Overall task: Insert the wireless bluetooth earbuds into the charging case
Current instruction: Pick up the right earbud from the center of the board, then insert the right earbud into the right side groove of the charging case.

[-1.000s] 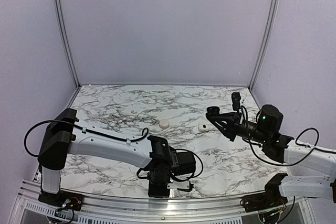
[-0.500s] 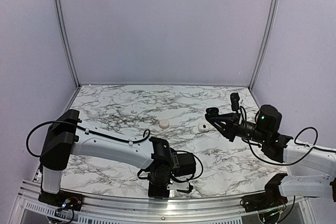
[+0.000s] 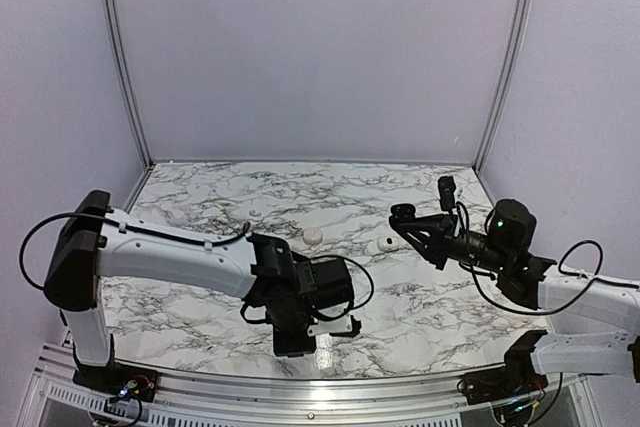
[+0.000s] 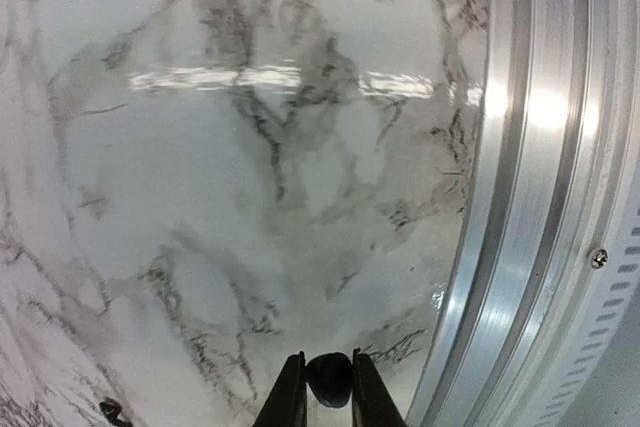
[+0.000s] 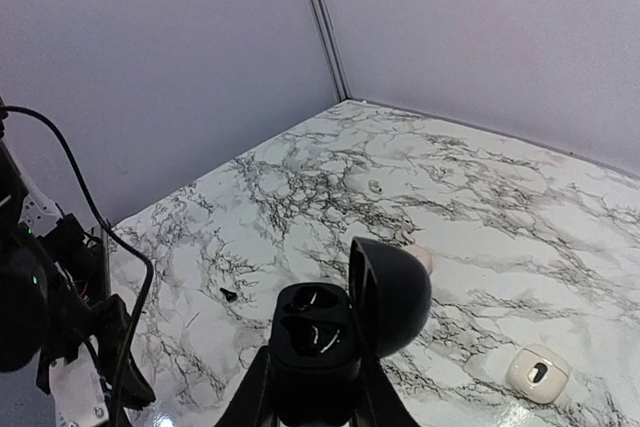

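Right hand [image 5: 312, 379] holds open black puck [image 5: 389, 293]; left hand [image 4: 327, 365] pinches earbud [image 4: 328, 383].

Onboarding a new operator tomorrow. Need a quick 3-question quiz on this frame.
1. True or false: the black hinged case in the right pincer has its lid shut.
2. What does the left pincer grip? A) a small dark earbud B) a white case C) nothing
3. Fill in: the left pincer works at the table's ___ edge, beside the metal rail.
Key: 1 false, the lid stands open; 2 A; 3 near.
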Robot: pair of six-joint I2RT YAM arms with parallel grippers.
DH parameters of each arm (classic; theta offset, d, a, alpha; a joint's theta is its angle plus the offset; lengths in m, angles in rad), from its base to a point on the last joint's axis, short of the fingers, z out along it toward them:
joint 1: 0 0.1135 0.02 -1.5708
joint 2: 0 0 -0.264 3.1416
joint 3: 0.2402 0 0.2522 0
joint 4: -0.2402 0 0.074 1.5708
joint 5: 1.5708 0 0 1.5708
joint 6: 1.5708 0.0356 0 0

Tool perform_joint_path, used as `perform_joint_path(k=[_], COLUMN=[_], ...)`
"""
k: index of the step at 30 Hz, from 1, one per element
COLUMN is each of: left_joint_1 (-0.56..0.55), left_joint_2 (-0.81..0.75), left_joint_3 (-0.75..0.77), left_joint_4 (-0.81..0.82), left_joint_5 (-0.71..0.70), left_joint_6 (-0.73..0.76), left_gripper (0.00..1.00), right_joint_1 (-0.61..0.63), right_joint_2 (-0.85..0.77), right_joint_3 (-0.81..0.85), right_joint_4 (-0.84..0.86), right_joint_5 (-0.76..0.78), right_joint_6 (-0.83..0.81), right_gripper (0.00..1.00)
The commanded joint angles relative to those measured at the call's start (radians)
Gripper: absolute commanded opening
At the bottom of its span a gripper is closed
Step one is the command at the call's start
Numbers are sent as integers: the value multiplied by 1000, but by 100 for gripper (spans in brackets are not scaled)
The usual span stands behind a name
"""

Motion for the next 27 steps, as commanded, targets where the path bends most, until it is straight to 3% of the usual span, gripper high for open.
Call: perform_joint_path(k=[1, 7, 13, 27], left_joint_1=[83, 128, 128, 36], left_joint_2=[-194, -498, -712, -615], left_joint_3=[-32, -176, -382, -381], left_joint_4=[154, 558, 1044, 1309], left_joint_5=[-70, -178, -245, -235], left_joint_6=[-79, -172, -203, -129], left_gripper=[10, 12, 15, 14], right_joint_1=[-8, 44, 181, 434], right_joint_2=[22, 80, 96, 172], right_joint_3=[1, -35, -34, 42], right_joint_4=[138, 424, 534, 549], right_joint_5=[-28, -31, 43, 326], right_joint_6=[-11, -20, -143, -367], right_gripper=[0, 0, 0, 0])
